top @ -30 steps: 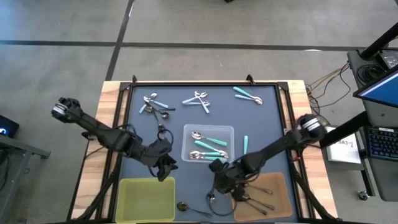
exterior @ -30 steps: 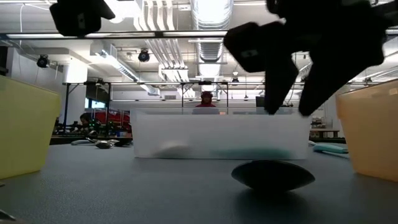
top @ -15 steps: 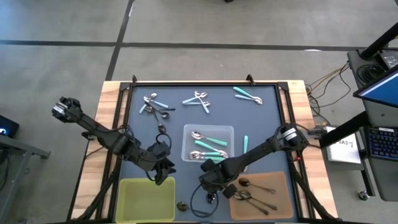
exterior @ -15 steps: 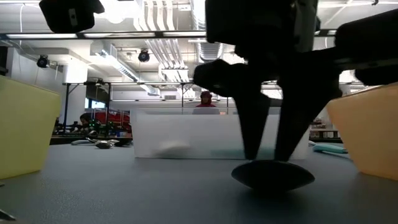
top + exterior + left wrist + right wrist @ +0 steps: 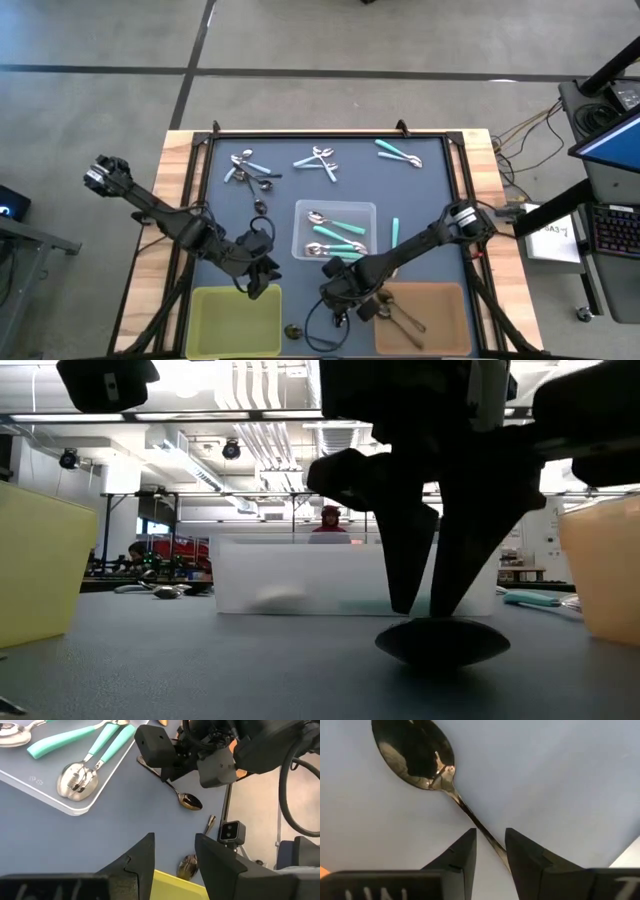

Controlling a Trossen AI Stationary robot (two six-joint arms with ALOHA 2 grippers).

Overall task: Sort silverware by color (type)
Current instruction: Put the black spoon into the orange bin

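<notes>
A dark all-metal spoon (image 5: 415, 755) lies flat on the blue mat between the yellow bin (image 5: 238, 318) and the brown bin (image 5: 455, 325). Its bowl (image 5: 440, 642) faces the near edge. My right gripper (image 5: 490, 852) points down over it, open, one finger on each side of the thin handle just behind the bowl. In the high view it (image 5: 342, 298) hides most of the spoon. My left gripper (image 5: 175, 855) hangs open and empty above the mat by the yellow bin's far edge (image 5: 262, 275). My right gripper comes from above, pointing down, its fingers (image 5: 520, 857) lying across the spoon's handle (image 5: 485, 835) close behind the bowl. The handle runs slantwise through the gap toward one finger. Whether a finger touches it I cannot tell. The spoon lies flat on the mat.
The clear bin (image 5: 300, 210) at mid-table holds teal-handled spoons; the brown bin holds dark spoons (image 5: 400, 312). Another dark spoon (image 5: 293, 330) lies by the yellow bin's near corner. Loose spoons lie along the far edge (image 5: 245, 165) (image 5: 320, 160) (image 5: 400, 152); one teal spoon (image 5: 395, 232) lies beside the clear bin.
My right gripper has gone from over the brown bin toward the table's left edge and down onto the dark spoon, tipping more steeply downward. Its fingers now straddle the handle and have drawn closer together. The spoon has stayed where it was.
</notes>
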